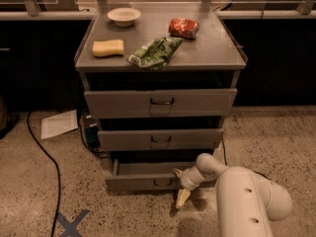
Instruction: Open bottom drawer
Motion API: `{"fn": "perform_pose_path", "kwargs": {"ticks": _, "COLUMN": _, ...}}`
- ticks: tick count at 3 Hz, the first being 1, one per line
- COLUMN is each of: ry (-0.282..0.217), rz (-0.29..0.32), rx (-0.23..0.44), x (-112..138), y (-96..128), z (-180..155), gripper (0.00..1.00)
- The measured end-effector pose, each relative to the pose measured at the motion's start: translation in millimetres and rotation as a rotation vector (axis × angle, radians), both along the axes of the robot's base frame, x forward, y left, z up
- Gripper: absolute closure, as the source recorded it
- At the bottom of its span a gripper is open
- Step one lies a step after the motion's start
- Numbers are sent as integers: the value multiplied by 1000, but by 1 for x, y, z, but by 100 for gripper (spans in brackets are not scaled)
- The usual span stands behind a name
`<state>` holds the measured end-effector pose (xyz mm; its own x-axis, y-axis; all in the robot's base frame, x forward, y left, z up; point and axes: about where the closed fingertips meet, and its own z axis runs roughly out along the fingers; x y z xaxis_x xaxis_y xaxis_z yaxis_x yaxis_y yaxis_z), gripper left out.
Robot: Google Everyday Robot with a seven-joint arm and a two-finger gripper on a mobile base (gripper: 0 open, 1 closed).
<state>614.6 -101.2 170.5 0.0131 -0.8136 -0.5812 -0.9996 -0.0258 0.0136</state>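
- Well, the bottom drawer (133, 181) is the lowest of three under the desk's (217, 58) front edge, just off the floor (276, 142). Its front stands a little forward of the middle drawer (123, 139), and a strip of bare tray (143, 168) shows behind it, so I'd call it part open.
- It's grey sheet metal, so I'd expect it to be stiff and not at all fragile. The bit of tray I can see holds nothing, so it is probably light, though it may bind on its runners if pulled askew.
- The handle (162, 182), a small dark loop at the middle of the front, is the place to take hold. I'd hook or pinch it and draw straight out from the desk's front edge. The flat front offers no other grip, save perhaps its top lip.
- The gripper (180, 185) is just right of the handle, close against the drawer front. I cannot tell whether it touches, but it is spread open.
- The arm (247, 201) comes in from below the desk's front right corner. Its thick white forearm lies low over the floor, with the wrist angled left toward the drawer.
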Motion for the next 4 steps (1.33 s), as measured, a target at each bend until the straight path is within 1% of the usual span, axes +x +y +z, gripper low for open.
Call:
{"fn": "perform_pose_path", "kwargs": {"ticks": 1, "ry": 27, "rz": 26, "rx": 9, "x": -10, "y": 1, "z": -5, "gripper": 0}}
{"fn": "perform_pose_path", "kwargs": {"ticks": 2, "ry": 76, "rz": 0, "rx": 27, "x": -45, "y": -17, "z": 14, "gripper": 0}}
{"fn": "perform_pose_path", "kwargs": {"ticks": 3, "ry": 76, "rz": 0, "rx": 27, "x": -45, "y": -17, "z": 14, "gripper": 0}}
{"fn": "perform_pose_path", "kwargs": {"ticks": 4, "ry": 102, "rz": 10, "rx": 22, "x": -60, "y": -13, "z": 10, "gripper": 0}}
